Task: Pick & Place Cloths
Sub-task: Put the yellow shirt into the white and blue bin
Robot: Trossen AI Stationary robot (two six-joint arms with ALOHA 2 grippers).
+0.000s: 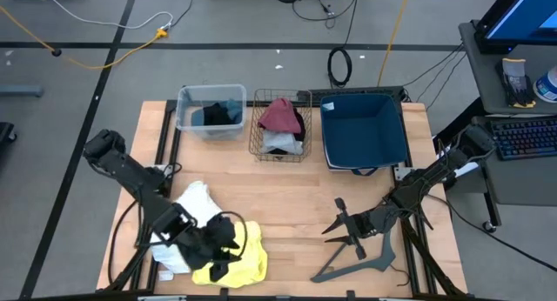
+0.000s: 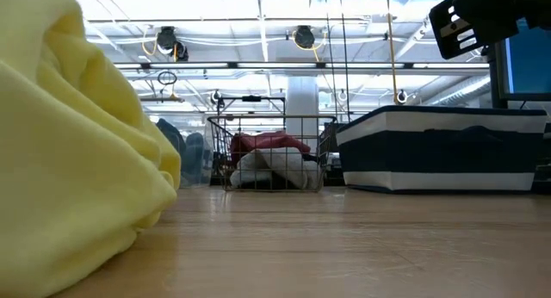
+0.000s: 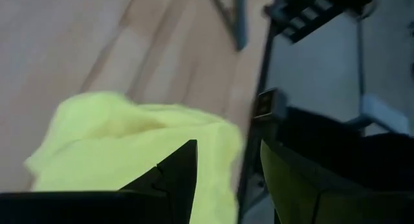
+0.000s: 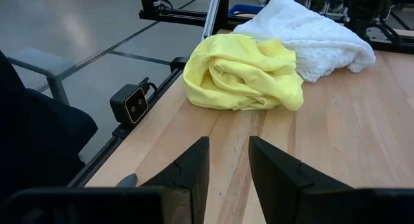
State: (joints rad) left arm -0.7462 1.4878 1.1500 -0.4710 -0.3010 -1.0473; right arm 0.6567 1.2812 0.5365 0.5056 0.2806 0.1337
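the left gripper hangs over the yellow cloth at the table's near left, fingers parted with nothing between them (likely lining up a grab). a white cloth lies just beside the yellow one. the right gripper waits near the hanger, fingers narrowly apart and empty. the wire basket along the far edge already holds cloths, probably the drop spot.

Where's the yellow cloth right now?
In the high view, the yellow cloth lies at the table's near-left corner, touching the white cloth, with the left gripper over it.
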